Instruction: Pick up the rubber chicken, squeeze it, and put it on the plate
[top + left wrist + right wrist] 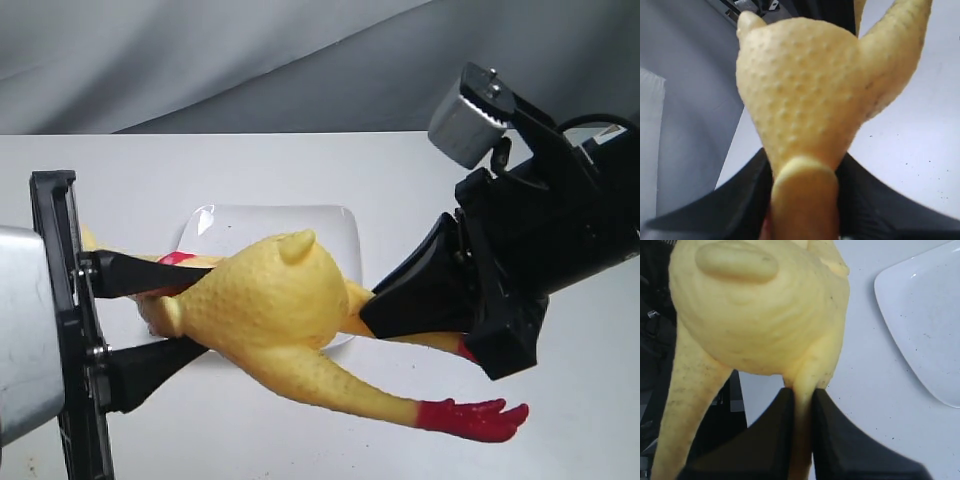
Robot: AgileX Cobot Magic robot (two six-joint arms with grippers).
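My left gripper [200, 312] [802, 212] is partly closed, one black finger on each side of the narrow neck end of the long yellow rubber chicken [270, 300] [800, 90] [760, 315] with bumpy skin. In the left wrist view the dark fingers [735, 210] press against both sides of that narrow part, so I read it as a grip on the toy. A bit of the red neck band [178, 259] shows by the upper finger in the exterior view.

My right gripper [385, 305] [800, 395] is nearly closed, pinching one thin yellow leg between its black jaws. The right wrist view shows the leg squeezed flat there.

The chicken hangs between the two grippers, off the white desk [250, 170], belly swollen round. Its other leg slopes down free and ends in a red foot [475, 418].

The glossy white square plate [335, 225] [925, 330] with rounded corners lies on the desk behind and partly under the chicken in the exterior view. I cannot tell whether any part of the toy touches it.
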